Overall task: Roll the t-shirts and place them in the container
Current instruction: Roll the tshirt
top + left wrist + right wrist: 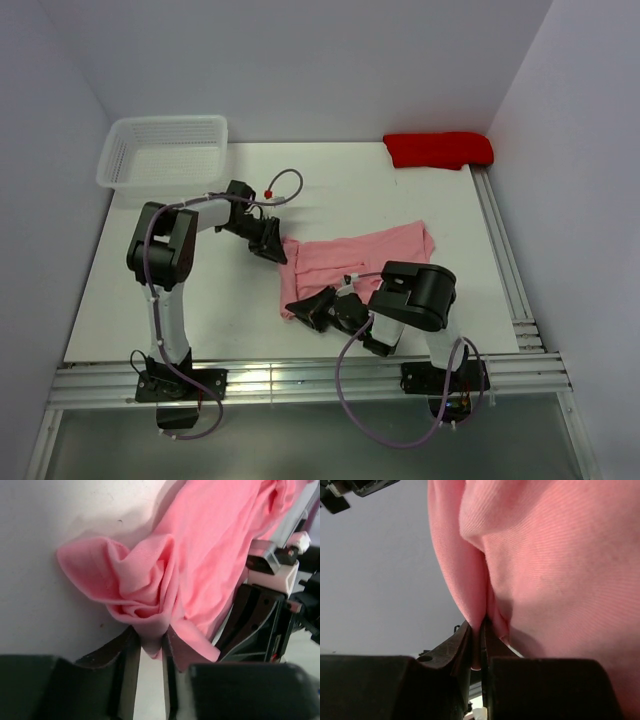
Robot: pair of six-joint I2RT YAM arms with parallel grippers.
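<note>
One pink t-shirt point(360, 262) is lying rumpled on the white table point(220, 310), near its middle; two grippers are holding it; the left gripper point(270, 243) is pinching a bunched fold at the far-left corner, jaws narrow; the right gripper point(318, 308) is clamping the near-left edge, jaws almost together; one red folded cloth point(438, 150) is lying at the far right corner; one white basket point(165, 150) is sitting far left.
</note>
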